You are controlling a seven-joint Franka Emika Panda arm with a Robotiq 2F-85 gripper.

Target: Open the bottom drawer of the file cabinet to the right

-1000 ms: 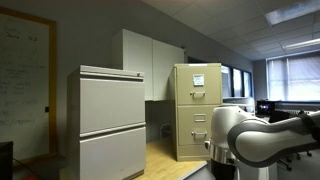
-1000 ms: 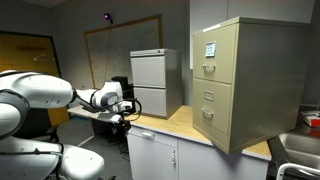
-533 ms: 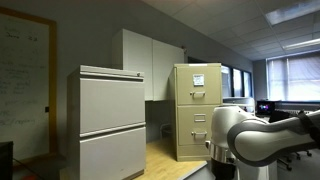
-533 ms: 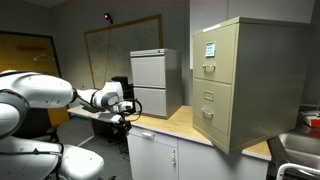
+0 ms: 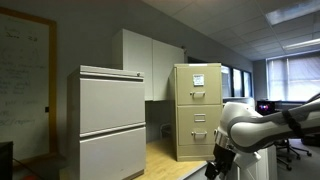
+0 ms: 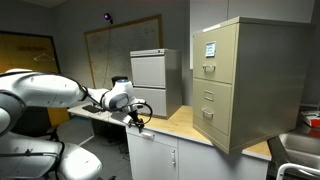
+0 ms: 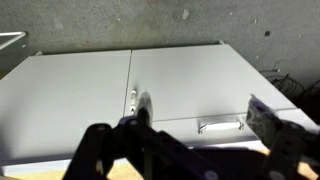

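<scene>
The tall tan file cabinet stands on the wooden counter with a white sheet on its top drawer; it also shows in an exterior view. Its bottom drawer is shut, with a small handle. My gripper hangs over the counter's near end, well short of the tan cabinet and in front of the grey cabinet. In the wrist view my gripper is open and empty, facing a grey panelled front with a small handle. The tan cabinet is out of the wrist view.
A wider grey two-drawer cabinet stands on the same counter. White cupboard doors are below the counter. A whiteboard hangs on the back wall. My white arm fills the lower right of an exterior view.
My arm has swung toward the cabinets: the gripper moved along the counter toward the grey cabinet, and the arm's elbow shifted and rose slightly in the other exterior view.
</scene>
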